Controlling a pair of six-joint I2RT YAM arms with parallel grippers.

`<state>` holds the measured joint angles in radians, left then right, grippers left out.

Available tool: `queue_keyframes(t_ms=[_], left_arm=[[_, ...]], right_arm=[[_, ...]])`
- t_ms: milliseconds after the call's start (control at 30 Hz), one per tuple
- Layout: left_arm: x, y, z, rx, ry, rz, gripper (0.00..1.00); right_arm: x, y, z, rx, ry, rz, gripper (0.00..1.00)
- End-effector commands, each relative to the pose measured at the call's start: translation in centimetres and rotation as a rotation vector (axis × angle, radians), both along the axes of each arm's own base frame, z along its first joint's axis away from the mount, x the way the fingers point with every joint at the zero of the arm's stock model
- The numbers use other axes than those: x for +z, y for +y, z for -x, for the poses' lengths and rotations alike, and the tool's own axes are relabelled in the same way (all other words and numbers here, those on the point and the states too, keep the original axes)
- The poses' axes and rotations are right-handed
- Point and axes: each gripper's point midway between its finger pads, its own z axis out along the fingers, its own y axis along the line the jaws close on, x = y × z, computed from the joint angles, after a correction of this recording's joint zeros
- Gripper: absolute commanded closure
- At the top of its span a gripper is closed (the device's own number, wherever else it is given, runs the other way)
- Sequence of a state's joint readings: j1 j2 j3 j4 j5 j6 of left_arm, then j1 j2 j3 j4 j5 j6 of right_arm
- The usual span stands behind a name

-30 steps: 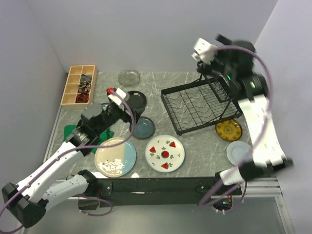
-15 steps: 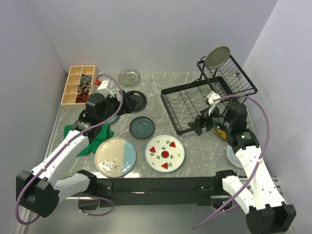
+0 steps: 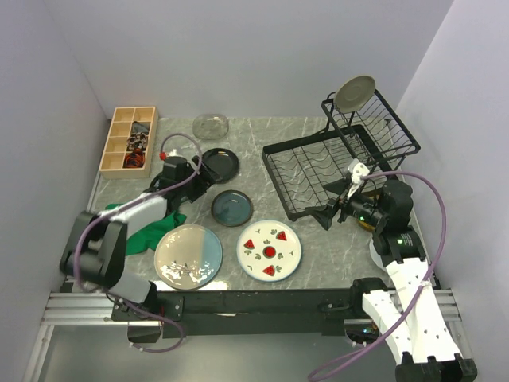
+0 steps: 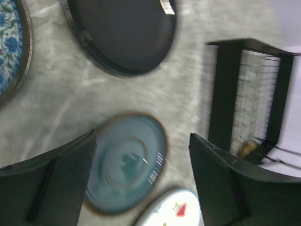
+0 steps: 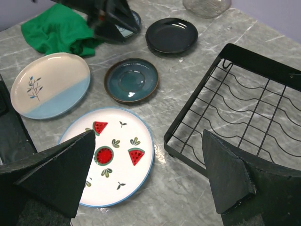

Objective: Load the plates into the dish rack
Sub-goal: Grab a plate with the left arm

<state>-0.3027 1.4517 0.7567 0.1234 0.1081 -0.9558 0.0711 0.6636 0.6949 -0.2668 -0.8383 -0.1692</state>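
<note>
Nearest, the cream-and-blue plate [image 3: 188, 255] and the watermelon plate [image 5: 113, 157] lie flat on the table. The right gripper [image 5: 149, 136] faces them, fingers spread and empty. The left gripper [image 4: 142, 136], also spread and empty, frames the slate-blue plate [image 4: 126, 162]. Probably best: pinch a rim firmly, then stand the plate upright in a slot of the dish rack [image 3: 276, 179] — a taupe plate [image 3: 355, 93] already rests on its upper basket. No readable writing anywhere.

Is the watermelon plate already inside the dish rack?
No, the watermelon plate lies flat on the table beside the dish rack.
</note>
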Motion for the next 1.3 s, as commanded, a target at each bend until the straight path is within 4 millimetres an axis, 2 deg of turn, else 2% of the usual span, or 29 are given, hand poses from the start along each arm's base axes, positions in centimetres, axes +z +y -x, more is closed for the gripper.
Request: queue_keyframes(t_ms=[0, 33, 67, 100, 167, 200, 233, 300, 500, 767, 933, 1000, 1267], left_arm=[[1.2, -0.7, -4.7, 0.078, -0.064, 0.057, 0.22], [0.1, -0.6, -5.2, 0.097, -0.041, 0.05, 0.24], [0.3, -0.1, -6.1, 0.137, -0.047, 0.038, 0.24], [-0.4, -0.2, -6.3, 0.146, -0.019, 0.041, 0.24], [-0.9, 0.8, -7.2, 0.213, 0.001, 0.005, 0.25], [-1.8, 1.2, -7.5, 0.249, 0.026, -0.01, 0.25], [-1.6, 1.3, -8.1, 0.265, 0.03, -0.013, 0.25], [-3.3, 1.8, -8.1, 0.297, 0.086, -0.04, 0.26], [-5.2, 1.5, -8.4, 0.324, 0.14, -0.017, 0.33], [-5.5, 1.6, -8.5, 0.329, 0.143, -0.022, 0.31], [-7.0, 1.5, -9.1, 0.343, 0.179, -0.035, 0.32], [-7.8, 1.4, -9.4, 0.344, 0.191, -0.037, 0.39], [-8.0, 1.6, -10.4, 0.348, 0.163, -0.065, 0.75]], right_arm=[[1.4, 0.4, 0.3, 0.028, -0.046, -0.025, 0.0], [1.4, 0.4, 0.3, 0.031, -0.045, -0.025, 0.0], [1.3, 0.5, 0.4, 0.036, -0.041, -0.025, 0.0], [1.4, 0.5, 0.5, 0.04, -0.038, -0.027, 0.0], [1.5, 0.6, 0.5, 0.045, -0.039, -0.028, 0.0], [1.5, 0.5, 0.5, 0.042, -0.039, -0.027, 0.0], [1.4, 0.6, 0.6, 0.043, -0.038, -0.028, 0.0], [1.6, 0.6, 0.7, 0.047, -0.045, -0.027, 0.0], [1.7, 0.5, 0.7, 0.038, -0.052, -0.023, 0.0], [1.7, 0.5, 0.7, 0.04, -0.048, -0.022, 0.0], [1.8, 0.4, 0.6, 0.032, -0.054, -0.019, 0.0], [1.7, 0.3, 0.6, 0.029, -0.056, -0.016, 0.0], [1.8, 0.2, 0.5, 0.021, -0.061, -0.01, 0.0]])
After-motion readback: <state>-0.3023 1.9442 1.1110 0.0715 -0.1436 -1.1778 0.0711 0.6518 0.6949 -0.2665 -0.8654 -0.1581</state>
